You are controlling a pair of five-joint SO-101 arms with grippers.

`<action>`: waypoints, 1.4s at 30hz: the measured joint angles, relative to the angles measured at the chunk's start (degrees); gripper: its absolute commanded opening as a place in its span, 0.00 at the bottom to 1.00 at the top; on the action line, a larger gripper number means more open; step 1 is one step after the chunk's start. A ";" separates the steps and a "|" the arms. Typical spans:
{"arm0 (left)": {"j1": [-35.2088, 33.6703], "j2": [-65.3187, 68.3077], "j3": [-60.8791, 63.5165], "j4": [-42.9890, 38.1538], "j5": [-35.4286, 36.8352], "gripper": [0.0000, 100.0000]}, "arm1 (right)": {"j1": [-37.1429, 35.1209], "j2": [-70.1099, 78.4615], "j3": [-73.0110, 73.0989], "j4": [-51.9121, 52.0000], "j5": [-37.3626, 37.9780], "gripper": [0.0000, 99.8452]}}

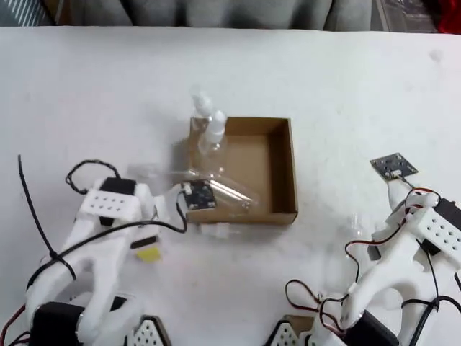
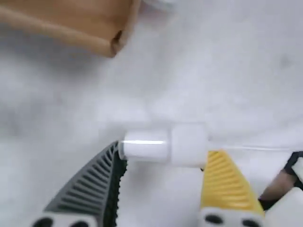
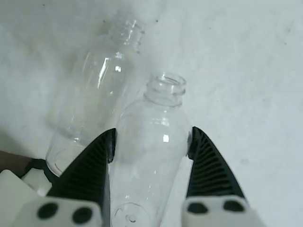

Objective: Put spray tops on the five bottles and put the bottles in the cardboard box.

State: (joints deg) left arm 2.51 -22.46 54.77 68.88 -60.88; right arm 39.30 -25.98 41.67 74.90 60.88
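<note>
The left arm (image 1: 97, 241), at 8 o'clock, and right arm (image 1: 403, 270), at 4 o'clock, are white plastic with black motors, looped in black and red cables. The left gripper (image 2: 165, 151) has a ribbed grey finger (image 2: 90, 184) and a yellow finger (image 2: 225, 182); the right gripper (image 3: 154, 134) has two black ribbed fingers (image 3: 90, 170).

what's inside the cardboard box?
In the cardboard box: one bottle with a spray top at the far-left corner; clear bottles lying near-left, count unclear, partly covered by the left arm.

Bottle (image 1: 211, 133) apparently inside box (image 1: 294, 169), far corner
</note>
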 measured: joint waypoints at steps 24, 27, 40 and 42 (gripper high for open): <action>-9.76 0.00 -11.34 4.04 23.65 0.05 | 0.00 0.00 0.00 0.00 0.00 0.02; -9.85 0.00 -11.34 1.41 34.46 0.05 | 0.00 0.00 0.00 0.00 0.00 0.07; -7.12 0.70 -7.30 -17.05 69.71 0.36 | 0.00 0.00 0.00 0.00 0.00 0.17; -6.77 0.79 -6.68 -19.78 74.02 0.44 | 0.00 0.00 0.00 0.00 0.00 0.17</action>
State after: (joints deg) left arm -4.26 -21.67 48.09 49.10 13.14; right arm 39.30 -25.98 41.67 74.90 60.88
